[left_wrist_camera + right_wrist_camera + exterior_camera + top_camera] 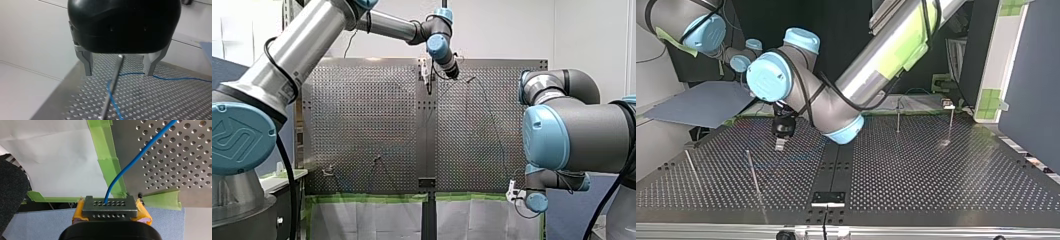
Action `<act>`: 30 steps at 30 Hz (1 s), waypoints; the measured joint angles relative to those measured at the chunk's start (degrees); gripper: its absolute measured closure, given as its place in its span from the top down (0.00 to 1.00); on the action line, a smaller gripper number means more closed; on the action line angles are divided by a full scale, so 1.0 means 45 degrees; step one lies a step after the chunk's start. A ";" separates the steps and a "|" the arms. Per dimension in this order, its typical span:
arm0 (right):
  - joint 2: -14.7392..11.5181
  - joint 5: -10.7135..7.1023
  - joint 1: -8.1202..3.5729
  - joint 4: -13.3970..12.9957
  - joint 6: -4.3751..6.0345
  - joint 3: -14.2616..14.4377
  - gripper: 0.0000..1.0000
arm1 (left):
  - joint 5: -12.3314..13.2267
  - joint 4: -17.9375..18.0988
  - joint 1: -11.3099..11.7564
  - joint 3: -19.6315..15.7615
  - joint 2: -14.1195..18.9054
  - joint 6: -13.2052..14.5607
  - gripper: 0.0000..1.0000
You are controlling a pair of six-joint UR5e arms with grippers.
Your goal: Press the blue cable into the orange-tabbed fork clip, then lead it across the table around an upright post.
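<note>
Clenched on the blue cable (pixel 130 162), my right gripper (pixel 109 207) should draw it snug round the upright post (pixel 106 105) my released left gripper (pixel 118 73) is beside.

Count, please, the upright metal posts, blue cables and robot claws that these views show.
Thin upright metal posts: 4
Blue cable: 1
Two-fingered claws, my left claw and my right claw: 2
Total: 7
</note>
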 joint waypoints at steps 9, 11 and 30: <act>0.0001 -0.0017 0.0042 -0.0001 -0.0023 0.0001 0.00 | 0.0119 0.1113 0.0350 -0.1129 0.1128 -0.1052 0.99; 0.0002 -0.0018 0.0038 0.0007 -0.0022 -0.0001 0.00 | 0.0086 0.1349 0.0423 -0.1365 0.1362 -0.1234 0.99; 0.0002 -0.0020 0.0015 0.0038 -0.0044 -0.0001 0.00 | 0.0156 0.3541 0.0656 -0.3555 0.3554 -0.1857 0.99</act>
